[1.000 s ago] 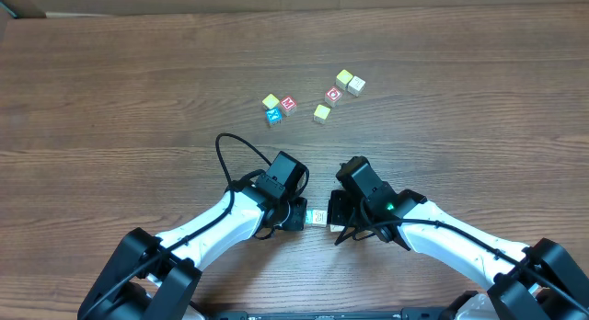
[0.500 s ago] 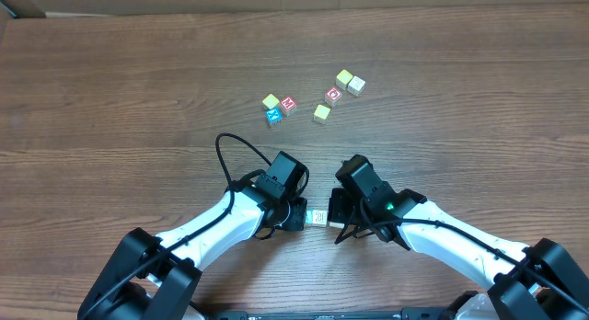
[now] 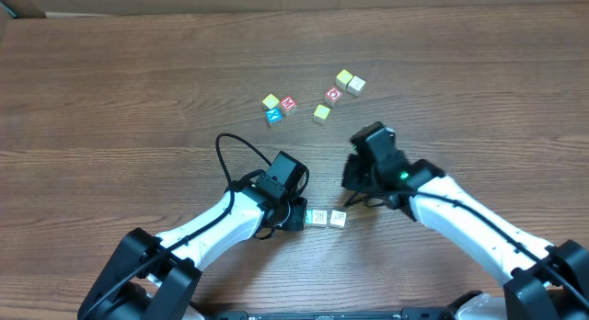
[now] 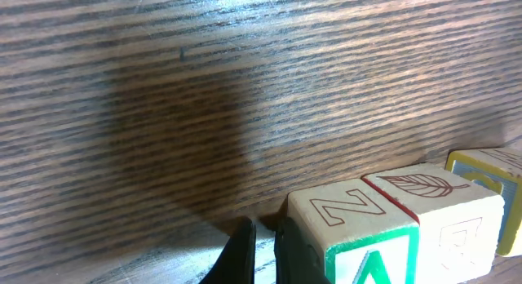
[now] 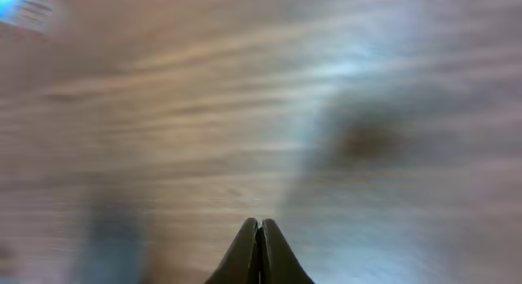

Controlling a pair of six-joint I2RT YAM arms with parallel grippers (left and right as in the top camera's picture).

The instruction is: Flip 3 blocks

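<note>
Two pale blocks lie side by side near the table's front, one (image 3: 317,217) just right of my left gripper (image 3: 294,212), the other (image 3: 338,219) beside it. The left wrist view shows the nearer block (image 4: 347,227) with a Z on top and a green-and-white face. A leaf-marked block (image 4: 444,206) touches it, and a yellow-rimmed cube (image 4: 489,182) sits at the right edge. My left gripper (image 4: 263,235) is shut, its right finger against the Z block's side. My right gripper (image 3: 350,187) hangs shut above and right of the blocks. Its wrist view is blurred and its fingers (image 5: 260,225) hold nothing.
A loose group of small cubes lies farther back: yellow-topped ones (image 3: 271,101) (image 3: 321,112) (image 3: 343,78), a blue one (image 3: 273,116), red ones (image 3: 288,103) (image 3: 333,94) and a cream one (image 3: 356,85). A black cable (image 3: 224,154) loops off the left arm.
My right arm has swung up and to the right, away from the blocks, uncovering the second pale block. The left arm has stayed still.
</note>
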